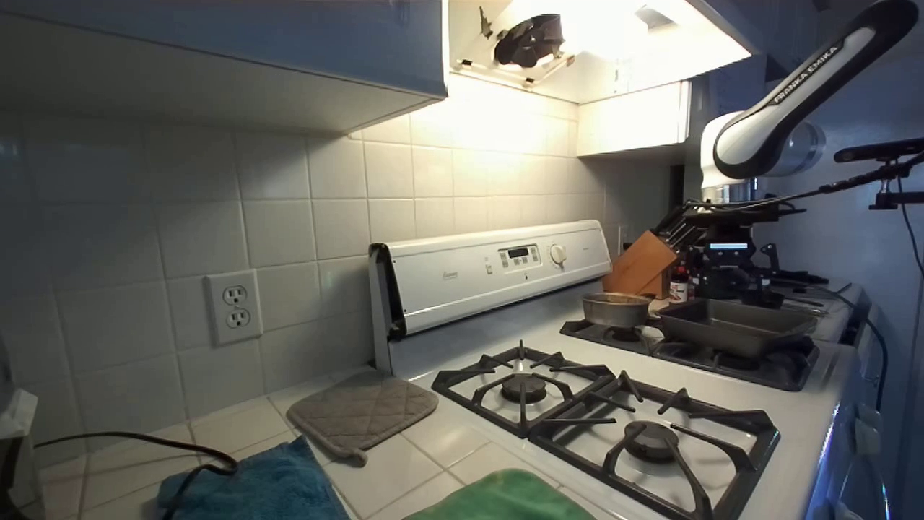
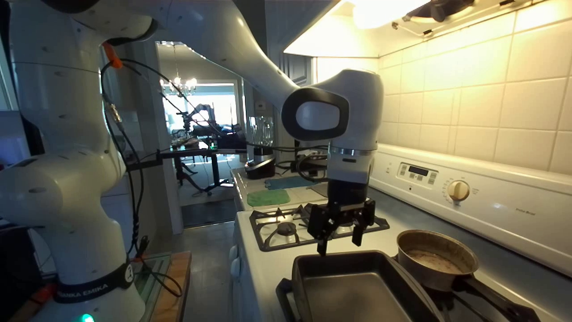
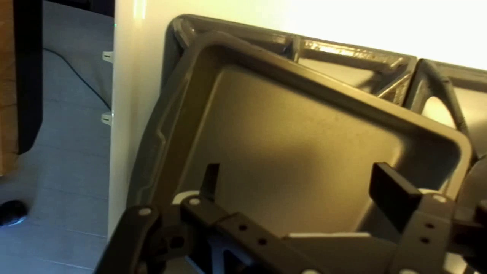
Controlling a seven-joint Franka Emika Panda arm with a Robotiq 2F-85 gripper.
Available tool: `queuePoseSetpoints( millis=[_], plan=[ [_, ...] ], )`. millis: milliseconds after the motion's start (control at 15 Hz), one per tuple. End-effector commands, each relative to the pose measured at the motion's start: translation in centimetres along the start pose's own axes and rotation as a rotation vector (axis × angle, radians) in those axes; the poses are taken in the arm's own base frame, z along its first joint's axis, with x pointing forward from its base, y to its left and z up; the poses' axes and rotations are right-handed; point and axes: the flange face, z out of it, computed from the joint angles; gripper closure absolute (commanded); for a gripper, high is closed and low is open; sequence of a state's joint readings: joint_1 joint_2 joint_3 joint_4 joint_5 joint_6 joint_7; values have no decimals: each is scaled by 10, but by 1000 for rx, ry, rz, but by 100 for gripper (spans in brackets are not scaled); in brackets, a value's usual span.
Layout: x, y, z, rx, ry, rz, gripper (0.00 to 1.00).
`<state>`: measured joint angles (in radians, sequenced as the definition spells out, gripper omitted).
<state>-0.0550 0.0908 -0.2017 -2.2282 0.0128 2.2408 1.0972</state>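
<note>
Closest in the wrist view is the gripper (image 3: pixel 298 182), with its two fingers wide apart and no thing held. It hangs over the big dark pan (image 3: pixel 281 114), which sits in a corner of the stove top (image 2: pixel 266 264), by the front edge. The pan lies crooked on the black grate (image 3: pixel 298 47). A small pot (image 2: pixel 424 277) stands just beside it, nearer the back edge. I think slow, straight moves are best here. A bump might slide the pan, so one finger each side of its rim, away from the pot, seems safest.
</note>
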Motion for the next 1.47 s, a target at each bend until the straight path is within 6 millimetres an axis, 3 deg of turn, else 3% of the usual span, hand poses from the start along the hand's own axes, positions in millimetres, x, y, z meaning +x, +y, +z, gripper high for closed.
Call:
queuePoseSetpoints(
  millis=[0, 400, 733, 1400],
  plan=[
    [-5, 28, 6, -39, -1, 10, 0],
    [-11, 63, 20, -54, 6, 19, 0],
    [-2, 90, 27, -76, 2, 71, 0],
    [19, 111, 53, -93, 58, 96, 0]
  ],
)
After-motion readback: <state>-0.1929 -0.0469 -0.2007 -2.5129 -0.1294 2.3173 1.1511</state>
